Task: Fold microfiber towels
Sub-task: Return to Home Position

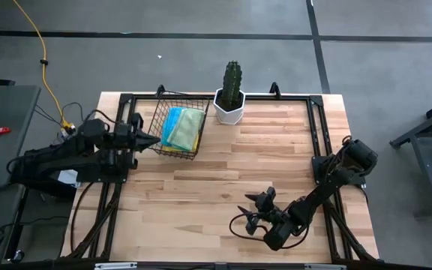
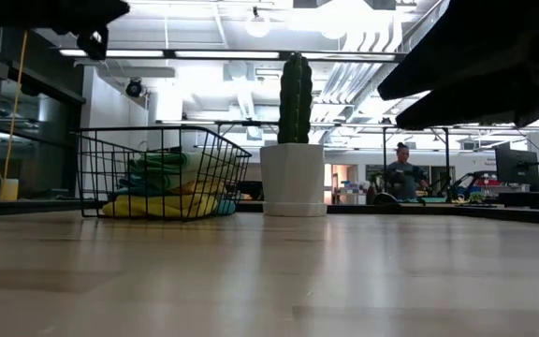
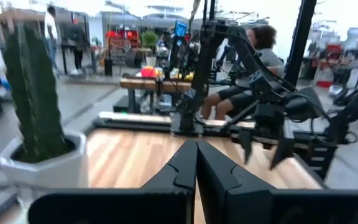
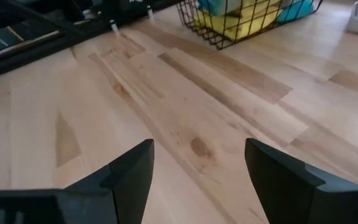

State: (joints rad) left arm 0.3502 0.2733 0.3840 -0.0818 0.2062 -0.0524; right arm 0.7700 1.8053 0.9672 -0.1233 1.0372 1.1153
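Your folded towels point(image 1: 184, 127) sit stacked inside basket point(image 1: 157, 120). Left gripper point(image 1: 145, 140) pinched closed, empty, well above basket's left edge (clear of wire when retreating). Right gripper point(image 1: 249, 210) spread wide, empty, well apart from basket.

Shows smooth, lightly sheened planked wood on the table point(image 1: 223, 172); thin black metal wire in the basket point(image 1: 159, 120); soft matt cloth towels point(image 1: 184, 127); smooth white pot point(image 1: 229, 114).

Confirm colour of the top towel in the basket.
Pale green top towel, in the wire basket; shows best in the high view.
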